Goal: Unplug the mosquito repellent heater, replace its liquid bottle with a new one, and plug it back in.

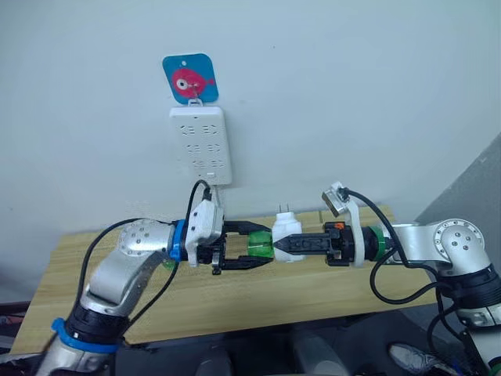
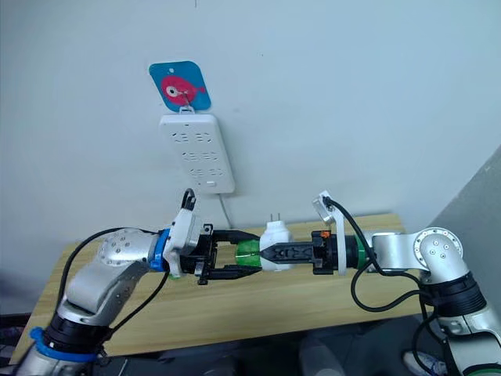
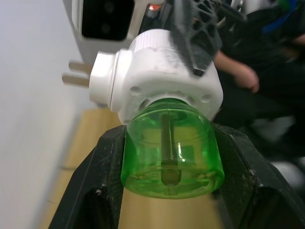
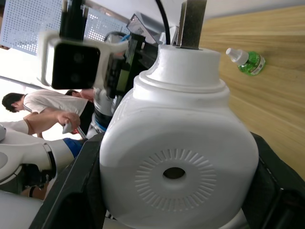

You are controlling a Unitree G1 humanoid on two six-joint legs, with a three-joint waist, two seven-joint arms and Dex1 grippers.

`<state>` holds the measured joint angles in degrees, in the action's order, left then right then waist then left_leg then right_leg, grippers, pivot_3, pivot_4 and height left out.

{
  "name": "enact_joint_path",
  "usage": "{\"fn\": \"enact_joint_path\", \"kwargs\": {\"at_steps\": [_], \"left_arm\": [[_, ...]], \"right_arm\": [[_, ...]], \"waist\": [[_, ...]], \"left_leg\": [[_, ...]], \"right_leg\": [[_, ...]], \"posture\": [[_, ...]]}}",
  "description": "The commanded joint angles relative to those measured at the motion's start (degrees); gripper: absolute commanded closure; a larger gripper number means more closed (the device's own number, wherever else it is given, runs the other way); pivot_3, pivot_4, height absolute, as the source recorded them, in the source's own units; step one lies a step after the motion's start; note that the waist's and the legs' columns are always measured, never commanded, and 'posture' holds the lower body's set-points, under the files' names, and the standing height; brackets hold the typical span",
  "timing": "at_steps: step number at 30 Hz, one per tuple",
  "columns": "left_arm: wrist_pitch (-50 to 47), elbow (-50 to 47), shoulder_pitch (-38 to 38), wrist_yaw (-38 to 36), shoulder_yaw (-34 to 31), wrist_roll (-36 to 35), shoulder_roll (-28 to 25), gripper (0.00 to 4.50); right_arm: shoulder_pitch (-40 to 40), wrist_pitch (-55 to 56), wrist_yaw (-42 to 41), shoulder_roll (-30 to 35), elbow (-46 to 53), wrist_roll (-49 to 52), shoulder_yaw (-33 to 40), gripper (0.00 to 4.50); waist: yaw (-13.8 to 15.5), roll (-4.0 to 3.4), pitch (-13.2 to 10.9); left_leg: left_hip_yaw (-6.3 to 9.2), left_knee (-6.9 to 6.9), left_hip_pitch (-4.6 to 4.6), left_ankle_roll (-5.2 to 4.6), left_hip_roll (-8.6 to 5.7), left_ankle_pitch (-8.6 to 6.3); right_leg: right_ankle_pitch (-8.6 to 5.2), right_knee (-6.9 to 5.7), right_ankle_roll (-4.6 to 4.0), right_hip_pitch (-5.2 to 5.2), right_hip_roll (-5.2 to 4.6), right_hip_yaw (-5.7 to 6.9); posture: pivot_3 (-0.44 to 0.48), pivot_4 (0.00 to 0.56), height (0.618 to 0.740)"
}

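Right end effector clamps the mosquito repellent heater; left end effector grips its green bottle. Hold heater rigid, twist bottle squarely about its axis, then withdraw straight.

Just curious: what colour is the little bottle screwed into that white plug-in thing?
Clear green bottle, best seen in the left wrist view.

Mosquito repellent heater: small white rounded unit, unplugged, held in mid-air above the table, two metal prongs pointing up; you see its round vent hole ringed by fine ribs in the right wrist view. Liquid bottle: translucent green, wick visible inside (neck seated in the heater's base), lying horizontally toward your left.
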<state>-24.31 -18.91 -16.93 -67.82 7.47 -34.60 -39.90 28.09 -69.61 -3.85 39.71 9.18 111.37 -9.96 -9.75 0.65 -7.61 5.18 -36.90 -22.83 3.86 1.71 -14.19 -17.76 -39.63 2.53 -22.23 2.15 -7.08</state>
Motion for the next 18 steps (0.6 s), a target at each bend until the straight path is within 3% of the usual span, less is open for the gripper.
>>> {"fn": "enact_joint_path", "kwargs": {"at_steps": [1, 4, 9, 15, 18], "left_arm": [[-9.98, -0.44, -0.67, 2.22, -1.28, -3.46, -2.45, 2.24], [-27.77, 2.92, -6.59, 1.12, -1.93, -12.80, -6.87, 2.24], [-33.12, 3.12, -8.51, 2.65, -2.23, -16.23, -7.78, 2.24], [-12.95, 2.94, -3.24, -0.90, -3.31, -6.50, -5.20, 0.20], [-4.20, 1.78, 0.10, -0.19, -5.67, -2.96, -3.70, 0.19]], "right_arm": [[1.47, -0.23, -2.60, 0.82, 2.41, 1.63, 1.99, 1.45], [1.73, -0.99, -4.97, 2.07, 4.40, 1.63, 1.91, 1.45], [1.76, -0.60, -5.78, 2.76, 4.82, 1.63, 1.48, 1.45], [0.52, 0.99, -6.37, 3.04, 6.48, 1.63, 1.35, 1.45], [-0.42, 1.41, -6.12, 3.42, 6.11, 1.63, 1.65, 1.45]], "waist": [[0.01, -0.01, 0.00], [0.11, 0.17, -0.32], [0.10, 0.09, -0.40], [0.30, -0.01, -0.49], [0.47, -0.02, -0.50]], "left_leg": [[-0.01, 0.01, 0.00, 0.00, 0.00, 0.00], [0.05, 0.02, -0.02, 0.00, 0.00, 0.00], [0.14, 0.05, -0.08, 0.00, 0.04, -0.01], [0.12, 0.09, -0.09, 0.00, 0.06, -0.01], [0.10, 0.08, -0.10, 0.00, 0.06, -0.01]], "right_leg": [[0.00, 0.02, 0.00, 0.00, 0.00, -0.01], [0.00, 0.03, 0.00, -0.02, 0.01, 0.06], [0.00, 0.08, 0.00, -0.06, 0.07, 0.11], [-0.01, 0.14, -0.02, -0.07, 0.06, 0.09], [-0.01, 0.18, -0.02, -0.06, 0.05, 0.06]], "posture": [[-0.137, 0.104, 0.740], [-0.137, 0.106, 0.740], [-0.137, 0.106, 0.740], [-0.140, 0.111, 0.740], [-0.135, 0.113, 0.740]]}}
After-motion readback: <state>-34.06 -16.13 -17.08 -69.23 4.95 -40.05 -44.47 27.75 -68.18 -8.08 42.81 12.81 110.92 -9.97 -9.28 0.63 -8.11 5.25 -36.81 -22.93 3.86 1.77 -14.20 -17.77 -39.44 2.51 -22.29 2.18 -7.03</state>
